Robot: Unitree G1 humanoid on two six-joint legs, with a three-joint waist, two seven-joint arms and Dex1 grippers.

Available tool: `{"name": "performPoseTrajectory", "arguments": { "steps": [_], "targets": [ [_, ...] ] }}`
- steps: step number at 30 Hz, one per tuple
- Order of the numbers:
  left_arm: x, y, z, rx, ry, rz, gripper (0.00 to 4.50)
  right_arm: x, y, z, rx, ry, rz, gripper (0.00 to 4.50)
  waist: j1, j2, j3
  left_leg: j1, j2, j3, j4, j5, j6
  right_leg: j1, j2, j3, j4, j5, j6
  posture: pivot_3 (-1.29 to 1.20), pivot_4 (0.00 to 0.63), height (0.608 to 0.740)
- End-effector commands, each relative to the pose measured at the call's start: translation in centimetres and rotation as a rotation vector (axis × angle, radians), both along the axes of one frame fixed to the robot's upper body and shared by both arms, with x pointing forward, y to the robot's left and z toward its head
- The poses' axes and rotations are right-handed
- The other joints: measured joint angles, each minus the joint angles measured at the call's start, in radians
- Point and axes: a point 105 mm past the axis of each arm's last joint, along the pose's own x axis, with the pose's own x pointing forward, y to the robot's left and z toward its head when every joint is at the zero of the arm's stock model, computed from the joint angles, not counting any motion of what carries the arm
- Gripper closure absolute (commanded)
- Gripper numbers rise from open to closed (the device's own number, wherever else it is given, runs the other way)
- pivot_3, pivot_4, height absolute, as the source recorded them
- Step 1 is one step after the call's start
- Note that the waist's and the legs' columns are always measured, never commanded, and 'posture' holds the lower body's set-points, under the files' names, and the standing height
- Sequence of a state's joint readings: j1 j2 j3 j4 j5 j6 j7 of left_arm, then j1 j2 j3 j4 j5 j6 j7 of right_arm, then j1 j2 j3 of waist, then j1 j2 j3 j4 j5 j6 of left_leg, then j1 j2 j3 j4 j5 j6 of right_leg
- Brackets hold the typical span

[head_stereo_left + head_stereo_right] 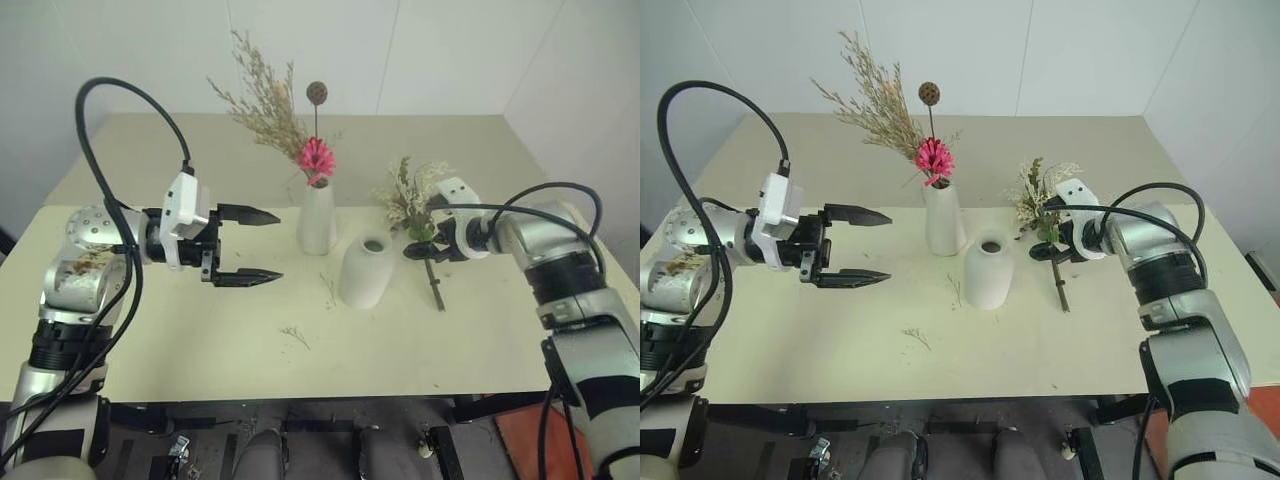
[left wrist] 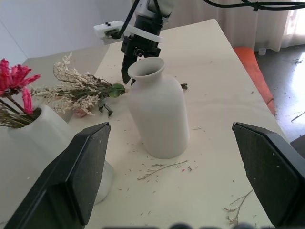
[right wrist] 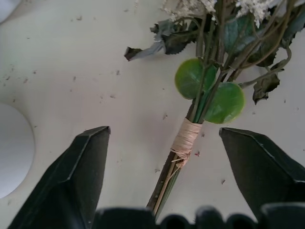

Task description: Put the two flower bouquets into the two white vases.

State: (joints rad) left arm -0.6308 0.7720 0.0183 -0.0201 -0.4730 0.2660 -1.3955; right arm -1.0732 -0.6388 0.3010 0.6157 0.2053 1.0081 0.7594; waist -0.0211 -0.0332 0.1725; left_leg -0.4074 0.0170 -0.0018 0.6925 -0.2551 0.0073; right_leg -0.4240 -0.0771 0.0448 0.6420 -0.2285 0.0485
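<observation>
the daisy-and-grass bouquet (image 1: 290, 125) stands in the tall white vase (image 1: 317, 217) at mid-table. the bell-shaped vase (image 1: 367, 269) stands empty just right of it. the cream-sprig bouquet (image 1: 415, 205) lies flat further right (stems tied with tan twine), between the right gripper's (image 3: 162, 157) spread fingers. the left gripper (image 1: 255, 245) hovers left, open wide, empty.

Table (image 1: 200, 350) fills mid-frame. Tall vase (image 1: 317, 218) stands at centre, daisy bouquet (image 1: 285, 120) in its mouth, rising toward upper centre. Shorter vase (image 1: 366, 270) stands just right of and in front of it, apart. Second bouquet (image 1: 415, 215) lies on the table right of the shorter vase, stems toward the near edge. Loose sprig (image 1: 296, 336) lies lower centre, before both vases.
</observation>
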Motion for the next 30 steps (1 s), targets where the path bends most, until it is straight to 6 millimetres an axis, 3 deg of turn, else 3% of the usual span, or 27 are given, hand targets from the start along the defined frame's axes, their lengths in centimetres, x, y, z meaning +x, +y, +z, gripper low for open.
{"name": "performPoseTrajectory", "arguments": {
  "steps": [1,5,10,18,20,23,26,30],
  "targets": [
    [-0.1,0.1,0.8,0.011,-0.043,-0.011,0.0,0.8,-0.1,0.9,0.003,-0.025,-0.005,1.48,-0.001,0.0,0.0,0.0,0.0,0.0,0.0,0.0,0.0,0.0,0.0,0.0,0.0,0.0,0.0,0.0,0.15,0.74],
    [0.0,0.2,0.7,0.022,-0.049,-0.008,0.0,1.3,-0.1,0.0,0.001,0.002,-0.013,2.88,-0.004,0.0,0.0,0.0,0.0,0.0,0.0,0.0,0.0,0.0,0.0,0.0,0.0,0.0,0.0,0.0,0.15,0.74],
    [0.1,0.2,0.3,0.031,-0.054,-0.003,0.0,1.8,-0.7,0.1,0.009,-0.01,-0.061,4.24,-0.006,0.0,0.0,0.0,0.0,0.0,-0.001,0.0,0.0,0.0,0.0,0.0,0.001,0.0,0.0,0.0,0.15,0.74],
    [0.7,0.3,0.0,0.043,-0.052,-0.008,0.0,2.7,-2.2,1.7,0.029,-0.113,-0.173,4.26,-0.012,0.001,0.001,0.0,0.0,0.0,-0.001,0.0,0.0,0.0,0.0,0.0,0.003,0.0,0.0,0.0,0.15,0.74],
    [0.9,0.3,0.1,0.047,-0.056,-0.011,0.0,3.1,-2.9,3.0,0.047,-0.203,-0.221,4.26,-0.014,0.001,0.001,0.0,0.0,0.0,-0.002,0.0,0.0,0.0,0.0,0.0,0.003,0.0,0.0,0.0,0.15,0.74],
    [1.4,0.3,0.6,0.047,-0.065,-0.015,0.0,3.0,-4.2,8.7,0.066,-0.572,-0.31,4.26,-0.014,0.002,0.001,-0.001,0.0,0.0,-0.002,0.0,0.0,-0.001,0.0,0.0,0.003,0.0,0.0,0.0,0.15,0.74],
    [1.7,0.5,0.9,0.043,-0.062,-0.017,0.0,-0.2,-3.9,14.7,0.144,-0.971,-0.34,4.26,-0.013,0.002,0.001,-0.003,0.0,-0.001,-0.004,0.0,0.0,-0.003,-0.001,0.0,0.003,0.0,0.0,0.0,0.15,0.74],
    [2.2,0.9,0.9,0.05,-0.056,-0.014,0.0,-4.9,-1.8,19.5,0.493,-1.175,-0.256,4.26,-0.025,0.003,0.001,-0.004,0.0,0.001,-0.006,0.0,0.0,-0.007,-0.001,0.002,0.003,0.0,0.0,0.0,0.15,0.74]
  ]
}}
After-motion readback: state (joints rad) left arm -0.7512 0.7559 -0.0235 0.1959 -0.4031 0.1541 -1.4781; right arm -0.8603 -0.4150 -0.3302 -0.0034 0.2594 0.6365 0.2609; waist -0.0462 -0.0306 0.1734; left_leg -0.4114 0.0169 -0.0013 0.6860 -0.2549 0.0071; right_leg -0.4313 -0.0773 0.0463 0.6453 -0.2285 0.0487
